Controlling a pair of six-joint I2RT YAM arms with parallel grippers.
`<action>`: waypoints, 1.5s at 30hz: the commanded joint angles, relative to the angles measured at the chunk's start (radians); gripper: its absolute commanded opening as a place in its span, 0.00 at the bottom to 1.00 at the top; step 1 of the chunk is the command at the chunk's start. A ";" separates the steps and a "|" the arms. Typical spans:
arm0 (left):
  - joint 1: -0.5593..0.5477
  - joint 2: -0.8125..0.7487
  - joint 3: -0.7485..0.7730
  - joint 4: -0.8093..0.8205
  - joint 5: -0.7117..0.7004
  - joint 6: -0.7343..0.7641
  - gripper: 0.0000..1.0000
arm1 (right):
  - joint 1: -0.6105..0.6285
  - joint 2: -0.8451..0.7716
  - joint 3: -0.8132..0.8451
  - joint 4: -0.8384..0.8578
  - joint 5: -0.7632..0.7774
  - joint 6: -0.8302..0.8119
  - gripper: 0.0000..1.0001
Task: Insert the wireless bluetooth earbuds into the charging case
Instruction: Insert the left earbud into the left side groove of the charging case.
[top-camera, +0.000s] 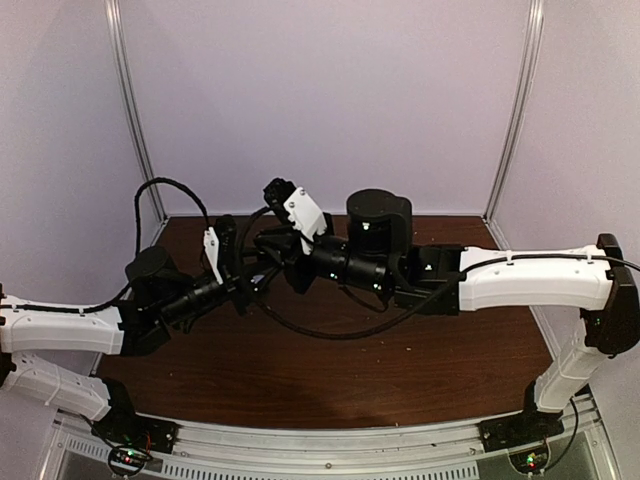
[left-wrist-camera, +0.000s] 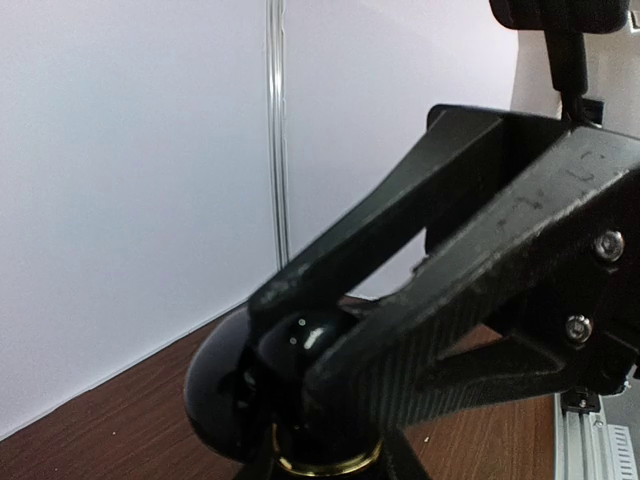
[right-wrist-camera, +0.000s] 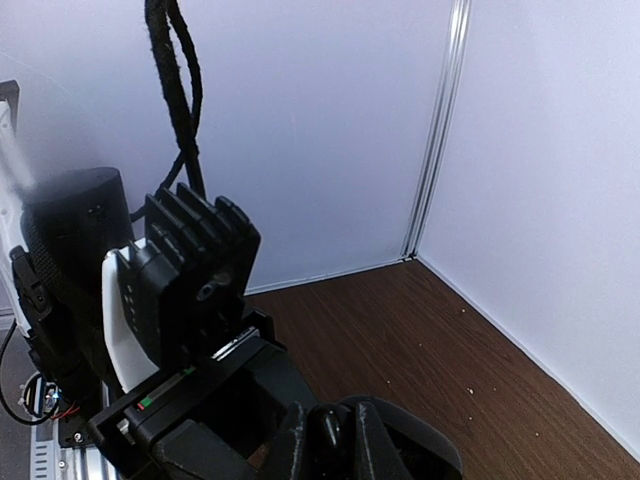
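Left gripper (left-wrist-camera: 300, 365) fingers (left-wrist-camera: 480, 250) are shown closed on a glossy black rounded object (left-wrist-camera: 305, 335), with the brown table (left-wrist-camera: 120, 430) behind. Whether this object is one of the earbuds cannot be told. Right gripper (right-wrist-camera: 325, 440) is seen beside the left one over mid-table. Its fingers (right-wrist-camera: 365, 440) lie close together, but their grip cannot be told.

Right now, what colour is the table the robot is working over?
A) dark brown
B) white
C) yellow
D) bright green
A, because the table is dark brown with a wood grain in every view.
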 joint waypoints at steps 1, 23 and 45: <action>-0.006 -0.009 0.027 0.100 0.036 -0.005 0.00 | -0.005 0.011 -0.011 0.050 0.052 0.011 0.05; -0.006 -0.021 0.026 0.100 -0.004 0.003 0.00 | -0.005 -0.001 -0.051 0.074 -0.088 0.014 0.05; -0.006 -0.030 0.022 0.102 -0.002 0.009 0.00 | -0.007 -0.041 -0.075 0.086 -0.054 0.012 0.04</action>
